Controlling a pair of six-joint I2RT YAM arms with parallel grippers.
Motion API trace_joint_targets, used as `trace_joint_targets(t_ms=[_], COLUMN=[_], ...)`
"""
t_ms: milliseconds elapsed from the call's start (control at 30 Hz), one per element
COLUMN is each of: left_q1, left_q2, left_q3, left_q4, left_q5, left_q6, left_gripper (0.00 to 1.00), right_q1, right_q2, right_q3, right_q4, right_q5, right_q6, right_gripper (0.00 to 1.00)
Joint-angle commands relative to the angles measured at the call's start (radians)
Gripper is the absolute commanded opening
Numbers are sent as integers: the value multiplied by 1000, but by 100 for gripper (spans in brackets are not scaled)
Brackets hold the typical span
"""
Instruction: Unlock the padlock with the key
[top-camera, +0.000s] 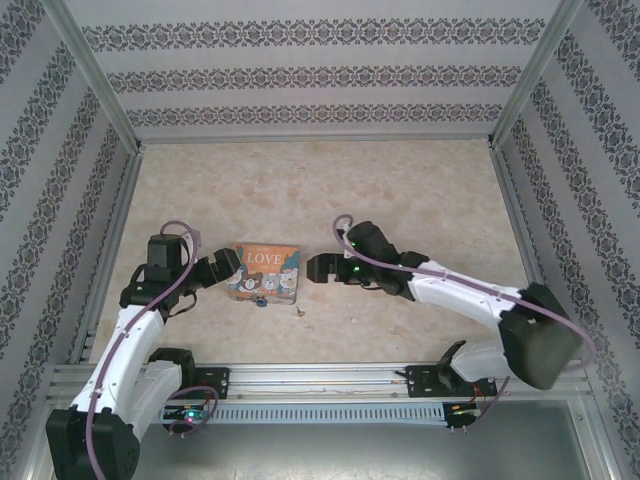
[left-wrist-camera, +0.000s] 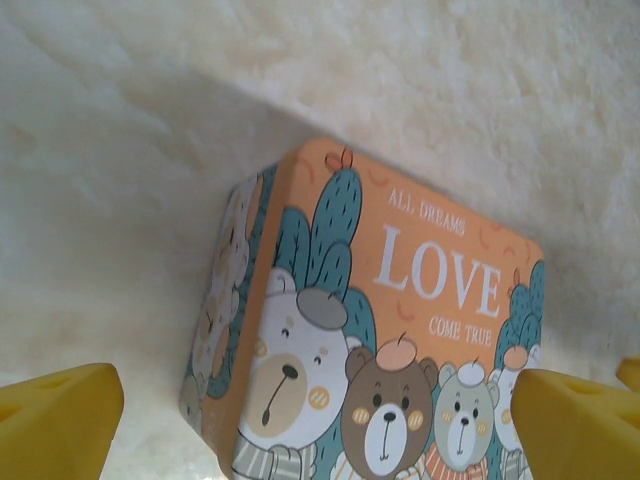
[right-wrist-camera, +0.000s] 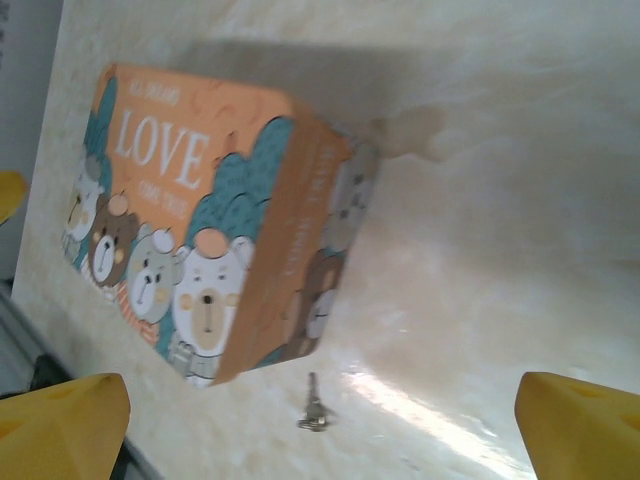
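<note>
Overhead, the two arms reached toward the middle of the desk (top-camera: 400, 200), where a cartoon-printed LOVE box (top-camera: 265, 265) lay flat. The left gripper (top-camera: 226, 268) sat just beside the box's left end and the right gripper (top-camera: 314, 268) just off its right end, and neither appeared to touch it. A small teal speck at the box's near edge looked like the padlock (top-camera: 260, 298), too small to tell whether its shackle was closed. A tiny silver key (top-camera: 298, 311) lay on the desk near the box's near right corner. From the left wrist, the box's printed lid lay ahead, with yellow fingertips (left-wrist-camera: 60, 425) at both lower corners, set wide apart and empty. From the right wrist, the box's end faced the camera and the key (right-wrist-camera: 313, 410) lay loose on the desk just below it, between yellow fingertips (right-wrist-camera: 585, 425) that were likewise spread wide and held nothing. By this evidence the task had barely begun: the key was not yet picked up, and inserting it, turning it and freeing the shackle were all left to do.
</note>
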Motion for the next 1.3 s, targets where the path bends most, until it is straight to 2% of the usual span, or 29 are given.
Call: trace_joint_targets(t_ms=[0,300,467,633,833,1267], left_q1=[8,8,8,7,-7,-124], left_q2=[19,95,144,194,303,616], left_q3=[-26,-25,-30,-18,34,225], left_q4=[-17,25,66,137,205,384], left_q5=[70,136,182,231,302,298], left_q6=[-27,-7,-13,-28,-31,-66], left_gripper=[100,99,95,91,86,83], right_q1=[39,92,93,87,44,-99], right_q2=[88,277,317,346,347,363], right_q3=[71,184,212,239,237,282], right_q4=[16,39,63,78,132,129], right_q5=[-45,-121,-156,-197,-210,-265], right_q6=[28,51,56,52,79,22], right_gripper=[98,98,98,91,82,78])
